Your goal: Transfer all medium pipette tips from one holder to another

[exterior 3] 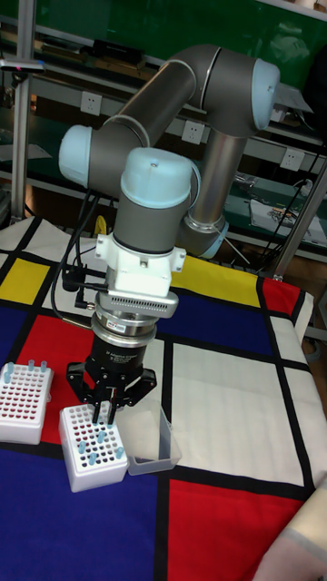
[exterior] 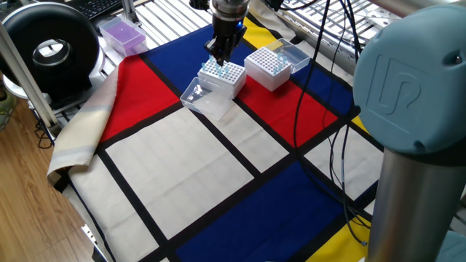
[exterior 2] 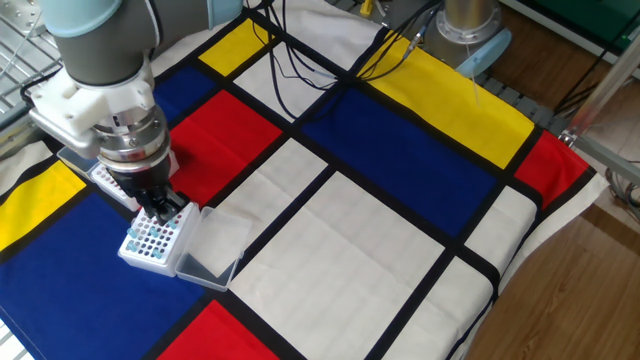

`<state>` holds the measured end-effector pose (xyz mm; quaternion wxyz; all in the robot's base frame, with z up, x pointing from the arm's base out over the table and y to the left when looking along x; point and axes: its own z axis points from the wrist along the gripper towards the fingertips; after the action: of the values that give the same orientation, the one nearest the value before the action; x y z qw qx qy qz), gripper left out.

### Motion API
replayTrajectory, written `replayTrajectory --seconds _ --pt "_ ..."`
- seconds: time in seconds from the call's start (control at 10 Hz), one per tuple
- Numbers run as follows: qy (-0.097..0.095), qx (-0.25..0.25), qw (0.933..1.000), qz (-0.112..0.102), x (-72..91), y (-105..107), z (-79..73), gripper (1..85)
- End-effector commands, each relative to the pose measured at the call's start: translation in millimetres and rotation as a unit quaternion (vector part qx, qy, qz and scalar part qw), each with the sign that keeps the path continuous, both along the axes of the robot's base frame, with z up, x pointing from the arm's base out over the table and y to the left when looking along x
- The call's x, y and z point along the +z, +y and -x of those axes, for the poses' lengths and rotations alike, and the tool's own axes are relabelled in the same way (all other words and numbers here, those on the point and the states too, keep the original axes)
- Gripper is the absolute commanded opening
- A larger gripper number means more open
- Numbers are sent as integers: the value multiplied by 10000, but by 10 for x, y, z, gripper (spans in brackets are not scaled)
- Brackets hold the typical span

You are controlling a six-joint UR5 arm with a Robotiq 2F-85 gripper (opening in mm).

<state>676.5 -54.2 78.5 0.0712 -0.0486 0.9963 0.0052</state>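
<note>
Two white perforated holders stand side by side. The nearer holder carries several pale-blue medium pipette tips. The other holder has a few tips along its far edge. My gripper points straight down at the rear rows of the nearer holder. Its fingers are drawn close together on a slim pale tip just above the holes. In the other fixed view the arm hides most of the second holder.
A clear plastic lid lies against the nearer holder. Another clear lid sits beside the far holder. A purple box and a black round device stand off the cloth's corner. Cables trail across the back.
</note>
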Motion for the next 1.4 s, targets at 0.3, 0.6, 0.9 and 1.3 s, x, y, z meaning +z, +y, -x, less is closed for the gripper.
replayTrajectory --seconds 0.3,0.6,0.9,1.3 --pt "2 7 10000 -63 9 -31 45 257" --pt "-6 53 9999 -110 -27 -61 63 257" --pt "-15 75 9999 -114 -46 -85 70 257" --pt "-30 82 9999 -144 -62 -90 70 257"
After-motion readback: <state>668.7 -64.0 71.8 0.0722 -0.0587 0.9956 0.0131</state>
